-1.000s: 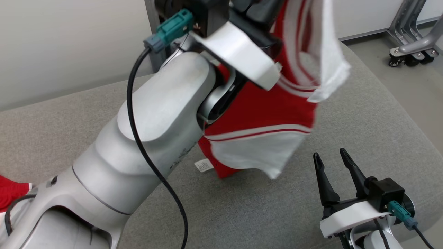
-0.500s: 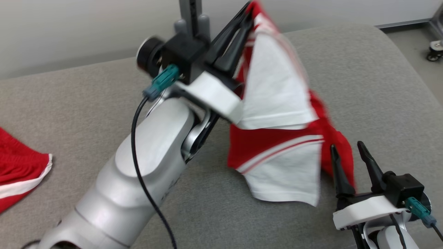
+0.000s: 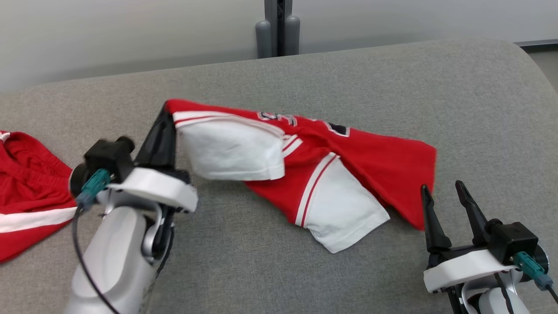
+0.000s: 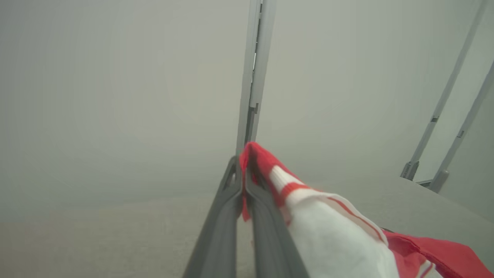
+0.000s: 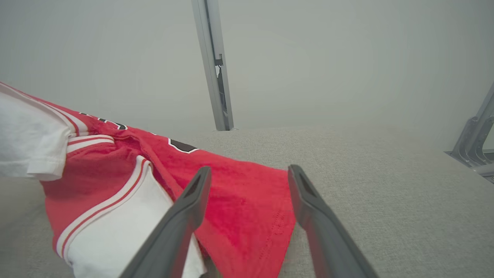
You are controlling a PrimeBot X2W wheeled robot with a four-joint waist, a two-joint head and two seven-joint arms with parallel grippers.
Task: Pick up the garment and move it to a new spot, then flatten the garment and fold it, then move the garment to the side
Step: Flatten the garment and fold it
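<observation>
- A red knit jersey [image 3: 370,152] with two white sleeves [image 3: 231,152], striped trim and dark lettering lies rumpled across the middle of a grey woven cushion [image 3: 392,78], seen from the head.
- The left gripper [image 3: 165,114], at 9 o'clock of the jersey, has its slim dark fingers [image 3: 157,139] pressed together on the shirt's red edge. It holds that corner up off the cushion.
- The right gripper [image 3: 440,187], at 4 o'clock of the jersey, stands with its jaws spread wide and holds nothing. Its pointed tips are just beside the red hem.
- Half a second earlier the jersey hung in folds from the raised left gripper. Now most of it rests on the cushion, stretched from 9 to 3 o'clock.
- The count is two grippers and two garments. The second red garment [image 3: 26,192] is bunched at the 9 o'clock edge, and one grey metal post [image 3: 279,26] stands at 12 o'clock.
</observation>
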